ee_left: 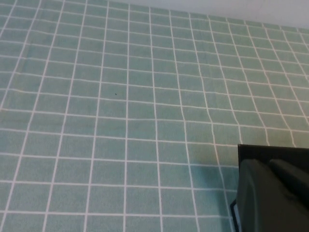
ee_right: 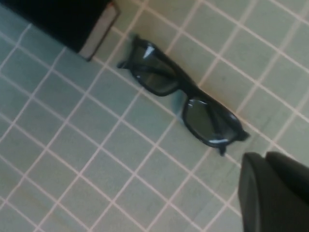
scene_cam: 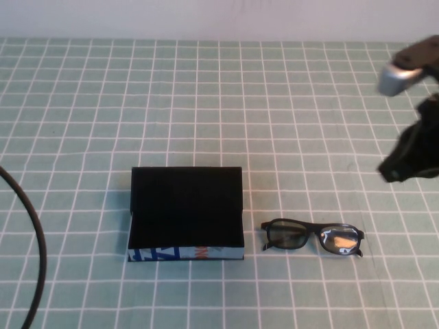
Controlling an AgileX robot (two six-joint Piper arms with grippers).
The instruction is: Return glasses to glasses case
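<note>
High view: the glasses case point(scene_cam: 186, 214) lies open on the desk point(scene_cam: 82, 123); the glasses point(scene_cam: 313, 237) rest folded just beside it. The right tool point(scene_cam: 409, 159) hangs above, well apart; it is fully shut.

Left wrist view: the left tool point(ee_left: 273, 198) is raised high above the table, shut on nothing.

Right wrist view: descent should centre on the bridge, fingers straddling the frame.

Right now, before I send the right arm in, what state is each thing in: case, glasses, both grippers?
glasses case: lid open, nothing inside, standing on the table.
glasses: folded, flat on the table right of the case, not touching it.
right gripper: raised over the table's right side, beyond the glasses, holding nothing.
left gripper: raised high off to the left, away from the glasses.
</note>
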